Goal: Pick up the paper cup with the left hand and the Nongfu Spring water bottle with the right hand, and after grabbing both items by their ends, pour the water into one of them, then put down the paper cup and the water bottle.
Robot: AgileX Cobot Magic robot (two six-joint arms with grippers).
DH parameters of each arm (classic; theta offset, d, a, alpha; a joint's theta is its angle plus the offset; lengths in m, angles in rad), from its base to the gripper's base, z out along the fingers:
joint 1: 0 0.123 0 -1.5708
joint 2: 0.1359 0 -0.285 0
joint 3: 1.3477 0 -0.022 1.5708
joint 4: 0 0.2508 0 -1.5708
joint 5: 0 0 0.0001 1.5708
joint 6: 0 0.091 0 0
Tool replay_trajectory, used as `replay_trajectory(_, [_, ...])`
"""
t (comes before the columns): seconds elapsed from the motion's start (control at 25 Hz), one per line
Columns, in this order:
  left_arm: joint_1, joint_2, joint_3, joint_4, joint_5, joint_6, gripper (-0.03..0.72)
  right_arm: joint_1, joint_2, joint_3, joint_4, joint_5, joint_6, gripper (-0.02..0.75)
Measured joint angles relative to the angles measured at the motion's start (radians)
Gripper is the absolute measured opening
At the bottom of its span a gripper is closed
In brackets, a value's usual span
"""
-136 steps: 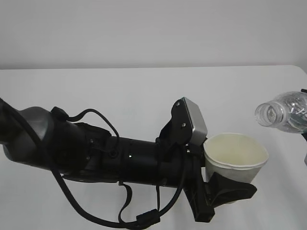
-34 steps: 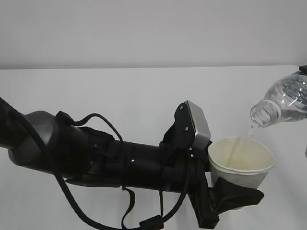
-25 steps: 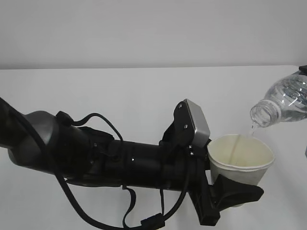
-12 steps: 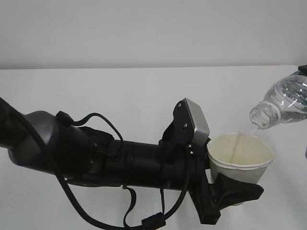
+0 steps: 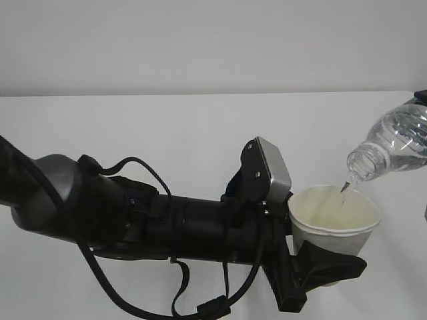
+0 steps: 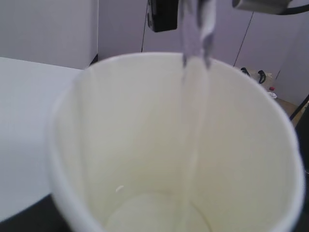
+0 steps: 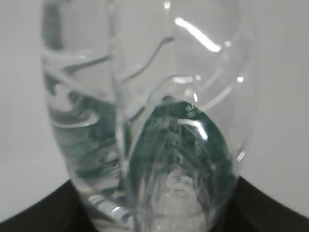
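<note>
My left gripper [image 5: 325, 259] is shut on the lower part of the white paper cup [image 5: 333, 215] and holds it upright above the table. One black finger [image 5: 331, 268] shows in front; the other is hidden behind the cup. The clear Nongfu Spring water bottle [image 5: 395, 141] hangs tilted at the right edge, its uncapped mouth just over the cup's far rim. A thin trickle of water [image 5: 345, 187] falls from it. In the left wrist view the water stream [image 6: 194, 101] runs down the cup's cream inside [image 6: 130, 145]. My right gripper [image 7: 159, 215] is shut on the bottle [image 7: 159, 111] near its base.
The white table [image 5: 167, 127] stretches behind and left of my left arm [image 5: 153, 220], which lies across the lower half of the exterior view. A plain light wall rises beyond the table's far edge. The right arm is almost wholly outside that view.
The bottle has risen a little and tipped further over the cup. The long thin stream into the cup still runs. The left arm holds still.
</note>
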Motion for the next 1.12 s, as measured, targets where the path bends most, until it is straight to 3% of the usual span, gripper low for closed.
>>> replay_trajectory(1.12, [0.000,0.000,0.000,-0.002,0.006,0.000,0.454,0.000,0.000,-0.002,0.008,0.000,-0.002,0.421])
